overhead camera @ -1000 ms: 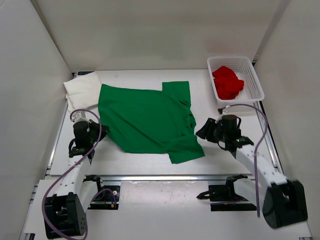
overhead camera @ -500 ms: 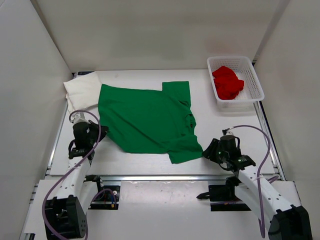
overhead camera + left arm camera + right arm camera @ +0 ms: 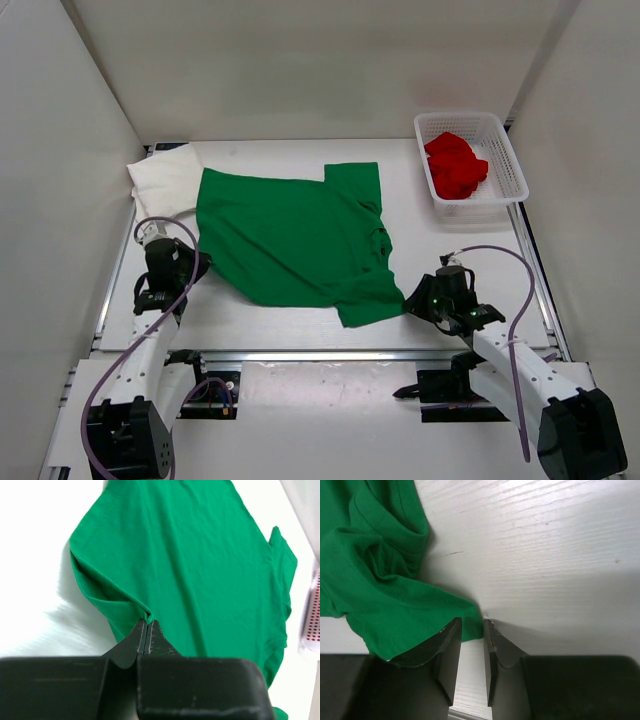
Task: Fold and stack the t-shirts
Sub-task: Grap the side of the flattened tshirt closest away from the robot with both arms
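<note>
The bright green t-shirt [image 3: 290,240] lies spread flat in the middle of the table. My left gripper [image 3: 192,267] is at its left edge, shut on a small pinched fold of the green t-shirt [image 3: 200,570], which shows at the tips of the left gripper [image 3: 148,622]. My right gripper [image 3: 412,300] is at the near right corner. In the right wrist view the right gripper [image 3: 472,622] straddles the corner of the green t-shirt [image 3: 380,595] with a clear gap between its jaws. The white t-shirt [image 3: 165,180] lies folded at the far left, partly under the green one. The red t-shirt [image 3: 455,165] is crumpled in the basket.
A white mesh basket [image 3: 512,165] stands at the far right corner of the table. White walls close in the table on three sides. A metal rail [image 3: 330,353] runs along the near edge, just behind both arm bases.
My right arm has swung from beside the shirt's collar down to its near right corner, and its jaws have narrowed. The left gripper stayed shut and barely moved.
</note>
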You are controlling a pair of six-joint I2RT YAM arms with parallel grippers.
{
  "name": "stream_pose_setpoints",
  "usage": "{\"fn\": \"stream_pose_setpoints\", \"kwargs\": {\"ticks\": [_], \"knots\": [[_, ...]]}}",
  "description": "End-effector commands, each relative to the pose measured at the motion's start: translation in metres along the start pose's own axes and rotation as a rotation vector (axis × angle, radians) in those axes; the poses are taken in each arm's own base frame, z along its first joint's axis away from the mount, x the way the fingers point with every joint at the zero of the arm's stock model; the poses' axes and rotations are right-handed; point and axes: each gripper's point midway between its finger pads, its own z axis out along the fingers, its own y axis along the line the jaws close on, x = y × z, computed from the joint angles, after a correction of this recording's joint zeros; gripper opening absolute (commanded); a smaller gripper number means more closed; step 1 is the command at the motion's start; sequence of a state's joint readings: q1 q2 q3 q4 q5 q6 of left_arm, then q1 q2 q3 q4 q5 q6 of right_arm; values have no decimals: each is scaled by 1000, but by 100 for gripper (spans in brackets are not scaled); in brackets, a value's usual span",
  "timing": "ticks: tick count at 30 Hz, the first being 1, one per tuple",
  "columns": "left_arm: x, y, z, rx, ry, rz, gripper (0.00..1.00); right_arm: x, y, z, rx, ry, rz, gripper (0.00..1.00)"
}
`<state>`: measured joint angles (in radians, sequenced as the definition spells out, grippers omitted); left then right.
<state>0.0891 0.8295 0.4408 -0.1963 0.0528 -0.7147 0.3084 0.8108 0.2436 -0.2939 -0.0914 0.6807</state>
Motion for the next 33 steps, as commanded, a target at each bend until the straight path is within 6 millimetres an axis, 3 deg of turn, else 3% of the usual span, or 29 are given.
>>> {"fn": "stream_pose_setpoints", "kwargs": {"ticks": [1,4,7,10,11,13,15,17,18,19,20,22,23,24,26,29,30,32,33], "knots": [[-7,1,-4,-26,-31,3,0,10,-4,2,17,34,-17,21],[0,6,-2,-26,-23,17,0,11,-3,3,8,42,-16,12],[9,0,1,38,-8,41,0,0,8,-1,-22,10,-31,0],[14,-14,-1,124,4,71,0,-21,31,-14,-70,-40,-58,0],[16,-16,-2,132,9,80,0,-20,29,-18,-54,-35,-58,0],[14,-15,-4,122,9,68,0,-35,45,-34,-92,-81,-69,0],[19,-15,-9,128,29,76,0,-24,49,-48,-113,-42,-67,0],[14,-21,-15,144,30,83,0,-28,67,-73,-180,-72,-64,0],[14,-25,-19,155,40,86,0,-22,64,-79,-157,-62,-83,0],[9,-33,-23,175,34,95,0,-31,77,-96,-190,-102,-100,0],[-2,-44,-28,201,17,87,0,-40,70,-102,-138,-144,-108,0],[-20,-69,-39,261,5,96,0,-80,97,-140,-178,-260,-173,0],[-38,-86,-47,291,-30,113,0,-97,106,-152,-169,-295,-209,0],[-39,-93,-50,296,-21,116,0,-112,114,-161,-187,-337,-213,0],[-74,-123,-70,343,-101,141,0,-146,140,-185,-240,-412,-258,0],[-97,-131,-88,359,-139,142,0,-186,164,-217,-304,-497,-279,0],[-108,-130,-93,352,-168,141,0,-190,169,-221,-323,-499,-285,0],[-107,-128,-98,339,-170,151,0,-202,182,-245,-371,-548,-292,0],[-104,-127,-98,336,-169,157,0,-198,182,-242,-378,-529,-292,0]]}}
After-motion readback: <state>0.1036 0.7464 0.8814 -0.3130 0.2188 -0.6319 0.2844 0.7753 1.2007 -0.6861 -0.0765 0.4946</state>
